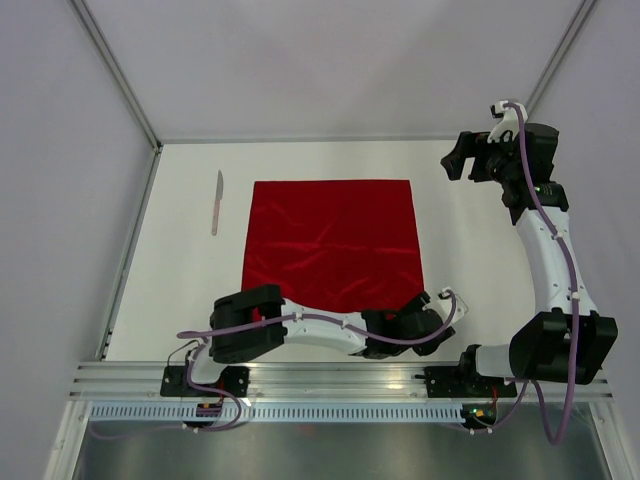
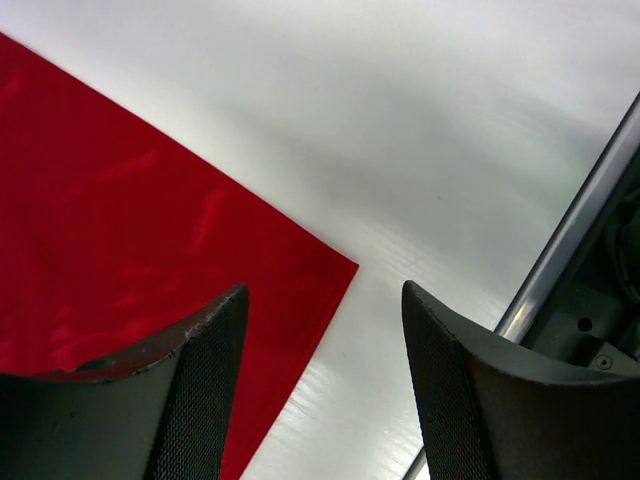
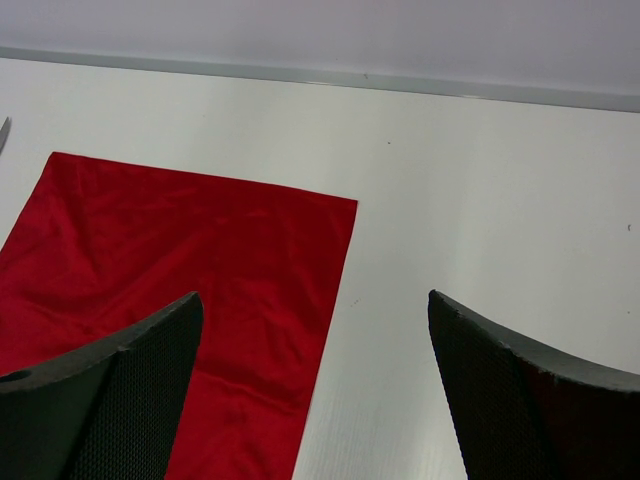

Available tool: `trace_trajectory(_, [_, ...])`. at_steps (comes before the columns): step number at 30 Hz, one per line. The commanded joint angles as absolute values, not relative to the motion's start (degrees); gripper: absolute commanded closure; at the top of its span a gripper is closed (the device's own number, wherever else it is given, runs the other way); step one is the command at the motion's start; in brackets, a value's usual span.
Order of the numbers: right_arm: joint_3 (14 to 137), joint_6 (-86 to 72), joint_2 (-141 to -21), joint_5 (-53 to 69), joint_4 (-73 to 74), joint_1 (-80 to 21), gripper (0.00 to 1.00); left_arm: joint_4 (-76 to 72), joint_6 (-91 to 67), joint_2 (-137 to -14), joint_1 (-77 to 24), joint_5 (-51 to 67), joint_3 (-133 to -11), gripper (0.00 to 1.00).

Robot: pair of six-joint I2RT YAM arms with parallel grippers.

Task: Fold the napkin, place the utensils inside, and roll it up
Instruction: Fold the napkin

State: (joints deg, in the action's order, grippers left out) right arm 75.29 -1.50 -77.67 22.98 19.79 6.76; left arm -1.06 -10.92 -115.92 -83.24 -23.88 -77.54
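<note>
The deep-red napkin (image 1: 333, 245) lies flat and unfolded in the middle of the white table, with fine creases. One utensil shows, a knife (image 1: 216, 202), lying apart from the cloth to its left. My left gripper (image 1: 430, 298) is low at the napkin's near right corner. In the left wrist view that corner of the napkin (image 2: 150, 230) pokes into the gap of the left gripper (image 2: 325, 290), which is open and holds nothing. My right gripper (image 1: 458, 160) hangs raised at the back right. The right wrist view has the right gripper (image 3: 315, 296) open above the napkin's (image 3: 180, 240) right edge.
A metal rail (image 1: 340, 375) runs along the table's near edge, close to the left gripper, and it also shows in the left wrist view as the rail (image 2: 575, 235). White walls with frame posts (image 1: 115, 75) close in the left, back and right sides.
</note>
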Motion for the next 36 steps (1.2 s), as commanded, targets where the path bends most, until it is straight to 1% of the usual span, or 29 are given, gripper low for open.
trace_trajectory(1, [75.3, -1.9, -76.9, 21.7, 20.0, 7.0, 0.02, -2.4, -13.0, -118.8, -83.7, -24.5, -79.5, 0.33])
trace_trajectory(12, [75.0, -2.0, -77.4, 22.5, 19.8, 7.0, 0.02, -4.0, -11.3, -122.6, -83.8, -27.7, -80.9, 0.36])
trace_trajectory(21, [74.8, -2.0, -77.2, 22.7, 20.0, 7.0, 0.02, -4.0, -11.2, -124.5, -83.8, -27.9, -80.8, 0.46])
trace_trajectory(22, [74.7, -2.1, -77.2, 22.8, 20.0, 7.0, 0.02, -4.0, -11.2, -124.5, -83.8, -27.9, -80.8, 0.49])
trace_trajectory(24, [74.7, -2.0, -77.3, 22.9, 20.1, 7.0, 0.02, -4.0, -11.4, -124.8, -83.8, -27.9, -80.6, 0.52])
trace_trajectory(25, [74.7, -2.1, -77.3, 22.9, 20.1, 7.0, 0.02, -4.0, -11.4, -124.9, -83.8, -27.9, -80.3, 0.57])
trace_trajectory(27, [74.6, -2.0, -77.3, 22.9, 20.1, 7.0, 0.02, -4.0, -11.5, -124.9, -83.8, -27.9, -80.2, 0.60])
trace_trajectory(29, [74.7, -2.1, -77.3, 22.9, 20.1, 7.1, 0.02, -4.0, -11.4, -124.9, -83.8, -27.9, -80.2, 0.67])
trace_trajectory(32, [74.7, -2.0, -77.3, 23.1, 20.2, 7.0, 0.02, -4.0, -11.1, -124.6, -83.8, -27.5, -80.2, 0.73])
trace_trajectory(33, [74.6, -2.1, -77.3, 23.1, 20.1, 7.0, 0.02, -4.0, -10.8, -124.6, -83.8, -27.4, -80.2, 0.78])
trace_trajectory(36, [74.7, -2.0, -77.3, 23.3, 20.1, 7.0, 0.02, -4.0, -10.4, -124.1, -83.8, -26.7, -80.4, 0.85])
